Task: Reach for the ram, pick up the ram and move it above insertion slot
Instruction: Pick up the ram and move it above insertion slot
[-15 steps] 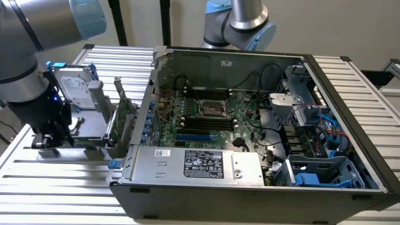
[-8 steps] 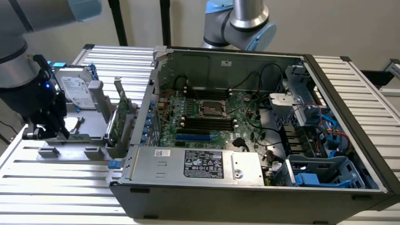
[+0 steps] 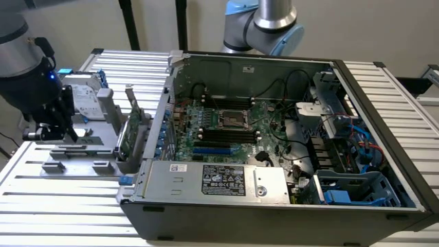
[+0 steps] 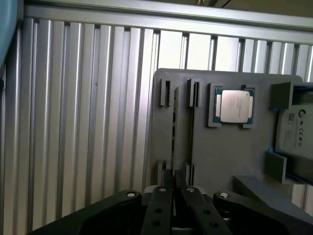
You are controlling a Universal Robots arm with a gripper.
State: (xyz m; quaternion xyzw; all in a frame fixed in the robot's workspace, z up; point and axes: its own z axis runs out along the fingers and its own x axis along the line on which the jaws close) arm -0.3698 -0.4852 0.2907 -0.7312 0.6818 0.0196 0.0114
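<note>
- Gripper (image 4: 174,188): nearly clenched, only a slit between the fingers (image 4: 159,210), the ram held in it.
- Hangs over the grey holder (image 4: 220,156), near the edge of the slatted table (image 4: 73,122) at the exterior view's left, and looks to be clear of the holder's top.
- In line with the fingertips, lifted out above the holder: a thin strip seen edge-on, taken to be the ram (image 4: 173,127), pinched in the fingers.
- Farther along the holder: a processor chip (image 4: 234,105) in its pocket, then a hard drive (image 4: 293,129) at the holder's edge.
- Well apart, inside the open computer case (image 3: 274,221) across the middle of the table: the insertion slot (image 3: 226,135), one of several black sockets alike on the board.
- Judged step: the move to the slot, the pick already made.
- Judged need for the move: keeping hold of the strip and carrying it clear of the holder to above the slot.
</note>
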